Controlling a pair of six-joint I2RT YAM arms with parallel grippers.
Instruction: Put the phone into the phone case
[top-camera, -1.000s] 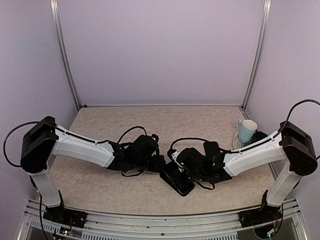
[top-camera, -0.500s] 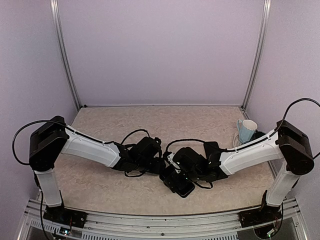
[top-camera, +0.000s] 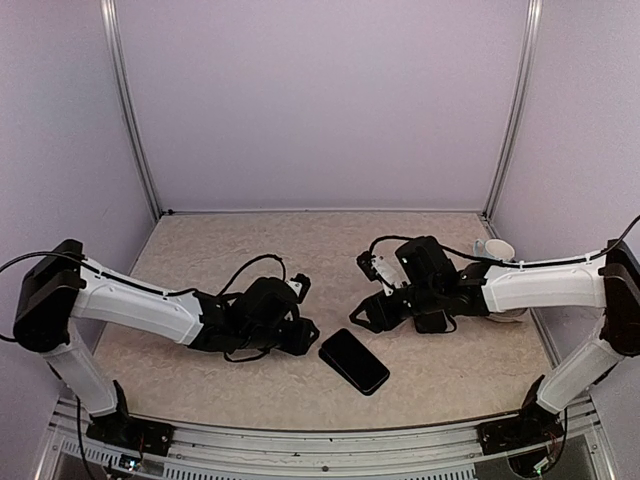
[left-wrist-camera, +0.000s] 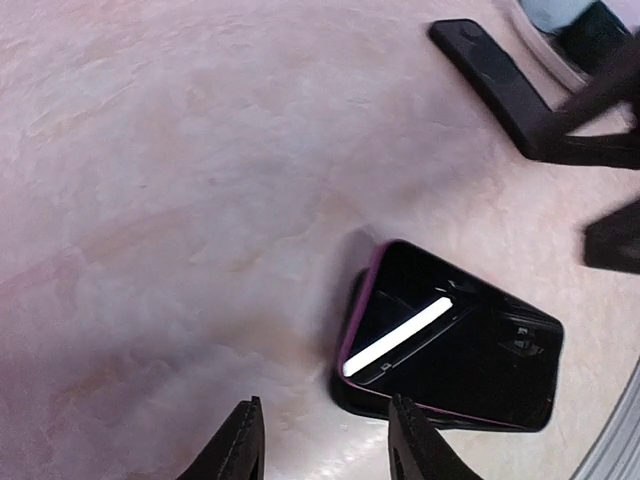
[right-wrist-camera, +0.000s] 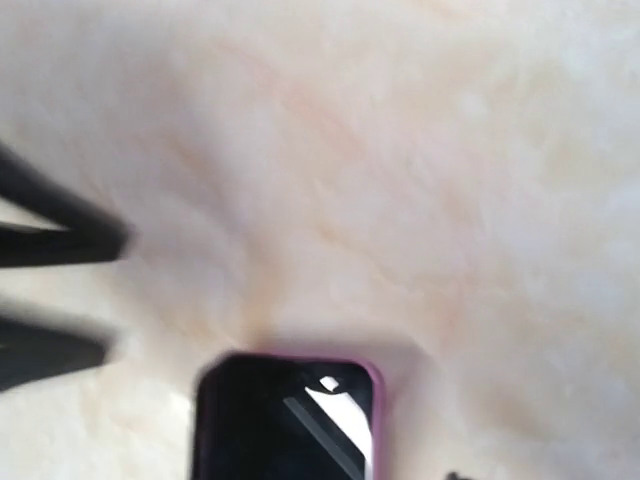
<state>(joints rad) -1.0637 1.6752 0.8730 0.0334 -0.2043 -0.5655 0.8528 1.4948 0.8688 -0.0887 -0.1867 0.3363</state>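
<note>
The black phone (top-camera: 354, 361) with a purple rim lies on top of a black case, not seated in it, with the case's edge sticking out at the left and front. It also shows in the left wrist view (left-wrist-camera: 450, 350) and, blurred, in the right wrist view (right-wrist-camera: 285, 420). My left gripper (top-camera: 304, 335) is open and empty just left of the phone, its fingertips (left-wrist-camera: 240, 445) apart and short of the phone's corner. My right gripper (top-camera: 368, 316) is open and empty, raised behind the phone. Its fingers (left-wrist-camera: 495, 80) stand apart in the left wrist view.
A pale blue mug (top-camera: 497, 250) stands at the right behind the right arm, beside a dark object. The metal rail of the table's near edge (top-camera: 320, 440) runs close in front of the phone. Bare table lies behind both arms.
Both grippers have drawn off the phone. The right one lifted back and to the right, the left one slid left. The phone now lies alone on its case.
</note>
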